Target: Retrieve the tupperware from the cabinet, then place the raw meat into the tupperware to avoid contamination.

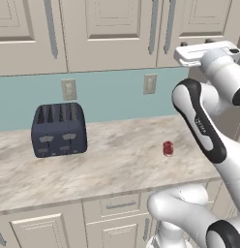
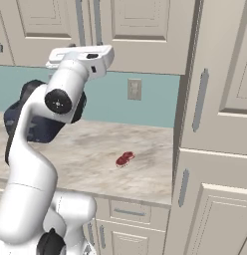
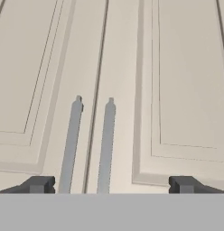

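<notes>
My gripper (image 3: 111, 184) has its jaws spread wide, holding nothing, pointed at the closed cabinet (image 3: 177, 81) doors. Both vertical bar handles straddle the door seam: the left handle (image 3: 71, 144) and the right handle (image 3: 106, 144). They look rigid and smooth, so I'd clamp across one bar mid-length, where a pull should swing the door without slipping. The tupperware is presumably behind those doors; I can't see it. Below, the raw meat (image 1: 168, 148) lies on the counter (image 1: 117, 164), well apart from the toaster (image 1: 59, 130). It looks small, soft and slick.
</notes>
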